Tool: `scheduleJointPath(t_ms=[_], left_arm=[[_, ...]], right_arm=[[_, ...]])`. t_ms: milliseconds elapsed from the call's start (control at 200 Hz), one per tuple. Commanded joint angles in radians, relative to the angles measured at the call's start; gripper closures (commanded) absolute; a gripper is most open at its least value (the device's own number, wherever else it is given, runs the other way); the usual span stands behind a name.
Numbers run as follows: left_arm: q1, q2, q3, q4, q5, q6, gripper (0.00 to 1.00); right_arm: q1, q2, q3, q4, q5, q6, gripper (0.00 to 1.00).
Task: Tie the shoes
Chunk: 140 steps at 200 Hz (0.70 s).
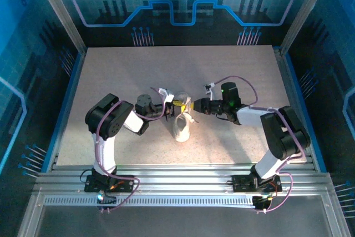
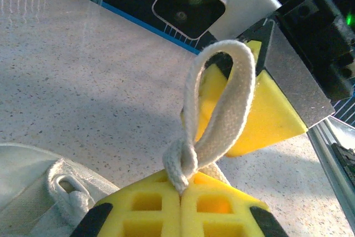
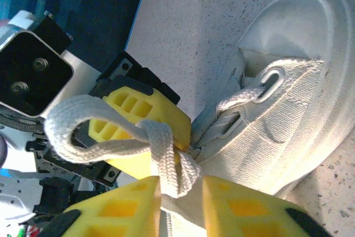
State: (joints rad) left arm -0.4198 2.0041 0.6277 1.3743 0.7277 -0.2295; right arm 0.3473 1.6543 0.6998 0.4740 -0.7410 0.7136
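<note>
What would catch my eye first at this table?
At the middle of the table, the left tool and right tool meet nose to nose, the left one's yellow tips pinching a white lace that stands up in a loop between them. Right beneath them sits a small white sneaker.

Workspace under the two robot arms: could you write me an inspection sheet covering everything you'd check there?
Surface: pale speckled table.
Job's things: one white sneaker mid-table, its lace drawn up into a loop.
Clutter: nothing seen.
Hands: left hand shut on the lace at the loop's base. Right hand partly open around the lace. The two face each other just above the sneaker.
Cables: purple cables run along both arms.
Surroundings: blue printed panels around the table, metal rails at the near edge.
</note>
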Motion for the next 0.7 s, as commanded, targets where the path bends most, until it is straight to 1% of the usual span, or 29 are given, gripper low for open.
scheduleJointPath(t_ms=[0,100,305,560,695], left_arm=[[0.012,-0.016,0.021,0.028,0.055,-0.003,1.0],[0.024,-0.015,0.018,0.028,0.059,-0.019,1.0],[0.039,-0.005,0.025,0.028,0.077,-0.06,1.0],[0.045,0.013,0.039,0.028,0.084,-0.076,1.0],[0.044,0.016,0.043,0.028,0.083,-0.08,1.0]], right_arm=[[-0.005,0.053,-0.025,0.127,-0.023,0.084,0.71],[0.002,0.093,-0.025,0.21,-0.034,0.147,0.7],[0.027,0.153,-0.028,0.323,-0.04,0.224,0.71],[0.05,0.183,-0.028,0.354,-0.044,0.247,0.71],[0.059,0.208,-0.027,0.394,-0.048,0.28,0.67]])
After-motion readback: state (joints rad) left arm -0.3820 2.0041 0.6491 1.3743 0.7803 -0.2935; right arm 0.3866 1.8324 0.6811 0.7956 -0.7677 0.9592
